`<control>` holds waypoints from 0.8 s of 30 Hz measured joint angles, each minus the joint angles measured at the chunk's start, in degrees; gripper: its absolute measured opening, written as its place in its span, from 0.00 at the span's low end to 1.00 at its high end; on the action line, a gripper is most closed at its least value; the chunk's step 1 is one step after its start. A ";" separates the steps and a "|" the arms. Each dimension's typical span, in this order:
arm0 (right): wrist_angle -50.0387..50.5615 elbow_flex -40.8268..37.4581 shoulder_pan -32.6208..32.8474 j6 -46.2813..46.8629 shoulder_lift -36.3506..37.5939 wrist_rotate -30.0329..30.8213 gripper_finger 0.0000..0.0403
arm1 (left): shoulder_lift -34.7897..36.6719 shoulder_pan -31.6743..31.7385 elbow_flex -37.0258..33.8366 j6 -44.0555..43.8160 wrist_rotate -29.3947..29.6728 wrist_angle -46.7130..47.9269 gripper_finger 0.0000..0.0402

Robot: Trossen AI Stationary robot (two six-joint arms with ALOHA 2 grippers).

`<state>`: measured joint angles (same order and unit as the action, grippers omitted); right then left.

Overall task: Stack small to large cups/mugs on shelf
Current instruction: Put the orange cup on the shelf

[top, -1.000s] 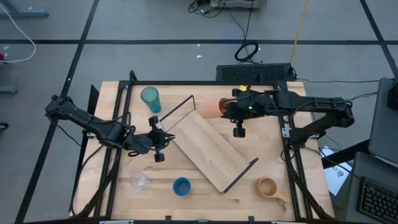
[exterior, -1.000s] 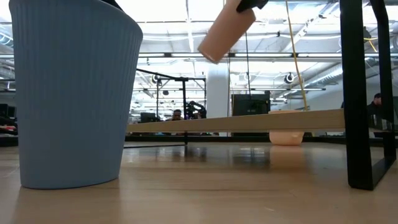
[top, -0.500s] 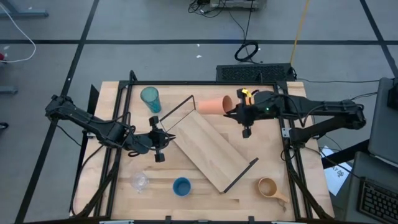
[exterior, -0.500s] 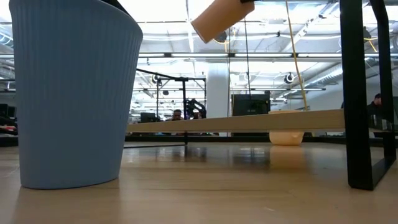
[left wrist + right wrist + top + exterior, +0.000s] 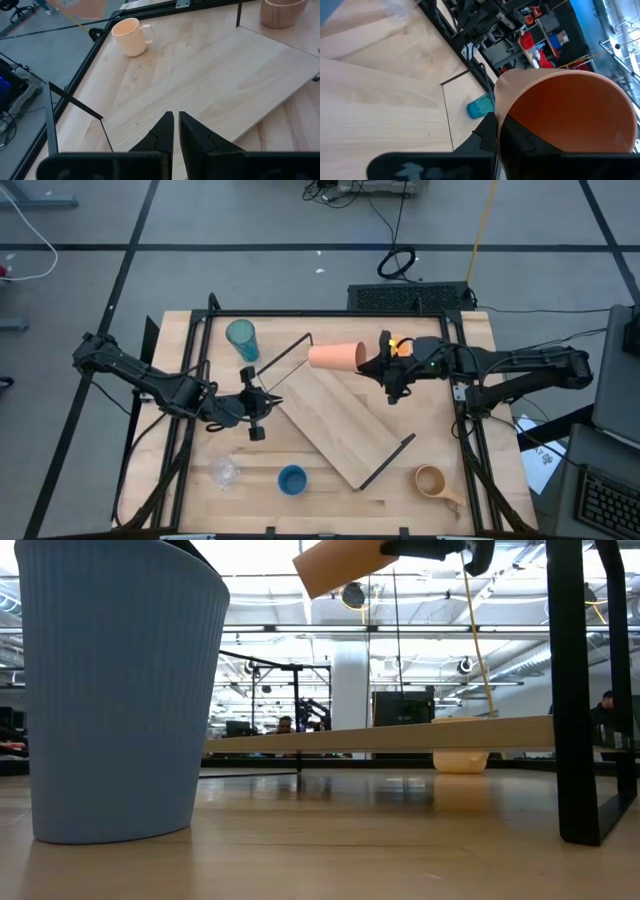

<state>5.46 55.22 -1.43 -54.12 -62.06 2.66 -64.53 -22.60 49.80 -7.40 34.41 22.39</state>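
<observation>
My right gripper (image 5: 383, 366) is shut on the small orange cup (image 5: 335, 356), held on its side in the air over the far end of the shelf (image 5: 340, 425), a light-wood board lying slantwise on the table with wire brackets (image 5: 290, 355) at its ends. My left gripper (image 5: 255, 406) hovers shut at the shelf's left edge, touching nothing. The teal tumbler (image 5: 241, 338), clear glass (image 5: 224, 471), blue cup (image 5: 292, 479) and tan mug (image 5: 432, 481) stand on the table. The orange handled mug (image 5: 131, 36) stands near the far edge, under my right arm. My right gripper holds the orange cup by its rim (image 5: 506, 116), with one finger (image 5: 487, 131) outside the wall and the other inside the mouth. The fingers come level from the table's right. The cup is lifted clear and lies nearly level, its base (image 5: 312, 357) pointing to the table's left.
Black frame rails (image 5: 195, 380) run along the table's left and right sides and its far edge. In the low view the blue cup (image 5: 120, 690) fills the left foreground and a black post (image 5: 575, 690) stands on the right. Bare tabletop lies between the glass and the left rail.
My right gripper has stayed nearly in place, turning at the wrist. The orange cup has tipped from a steep slant to nearly level and rides higher, its base swung out toward the left. My left arm has kept still.
</observation>
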 joint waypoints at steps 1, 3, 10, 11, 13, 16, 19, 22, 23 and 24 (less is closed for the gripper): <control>-0.76 -0.42 -0.02 -0.34 -0.02 0.01 0.00 | 0.00 -0.01 0.00 0.00 0.00 0.00 0.08; -0.95 -0.78 -0.02 -0.57 -0.04 0.02 0.00 | 0.00 0.01 0.00 0.00 0.00 0.00 0.08; -0.99 -0.85 0.00 3.87 -0.04 0.02 0.00 | 0.00 -0.02 0.00 0.20 0.00 0.00 0.08; -0.99 -0.85 0.00 4.74 -0.04 0.02 0.00 | 0.00 -0.02 0.00 0.21 0.00 0.00 0.08; -0.99 -0.85 0.00 6.81 -0.04 0.02 0.00 | 0.00 -0.02 0.00 0.28 0.00 0.00 0.08; -0.99 -0.85 0.00 10.29 -0.04 0.04 0.00 | 0.00 0.01 0.00 0.28 0.00 0.00 0.08; -0.99 -0.85 0.02 13.56 -0.04 0.04 0.00 | 0.00 0.00 0.00 0.28 0.00 0.00 0.08; -0.99 -0.85 0.02 18.17 -0.06 0.07 0.00 | 0.00 0.01 0.00 0.31 0.00 0.00 0.08; -0.99 -0.85 0.02 20.10 -0.07 0.07 0.00 | 0.00 -0.02 0.00 0.31 0.00 0.00 0.08; -0.99 -0.85 0.02 22.27 -0.07 0.07 0.00 | 0.00 -0.01 0.00 0.31 0.00 0.00 0.08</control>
<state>4.47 54.37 -1.41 -31.85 -62.13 2.72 -64.53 -22.61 49.80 -7.09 34.41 22.39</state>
